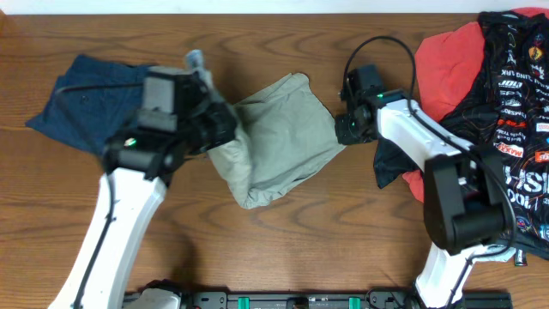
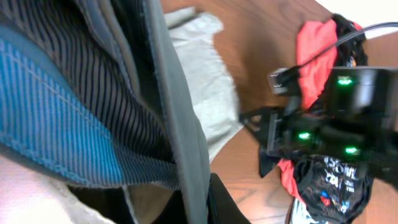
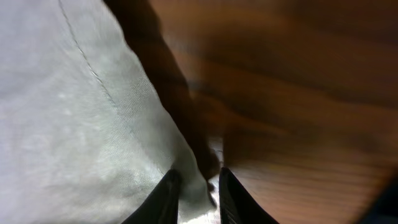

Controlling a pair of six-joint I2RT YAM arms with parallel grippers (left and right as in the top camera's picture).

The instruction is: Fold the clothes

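Observation:
A pale grey-green garment [image 1: 279, 142] lies bunched in the middle of the table. My left gripper [image 1: 221, 127] is at its left edge. In the left wrist view the gripper [image 2: 193, 202] is shut on a fold of grey cloth [image 2: 180, 124], with a blue striped band [image 2: 56, 118] right in front of the lens. My right gripper [image 1: 345, 129] is at the garment's right edge. In the right wrist view its fingers [image 3: 198, 193] are closed on the garment's edge [image 3: 74, 124], low over the wood.
A dark blue garment [image 1: 86, 103] lies spread at the far left. A pile of red cloth [image 1: 450, 56] and a black printed jersey [image 1: 515, 103] fills the right side, also seen in the left wrist view [image 2: 323, 180]. Bare wood runs along the front.

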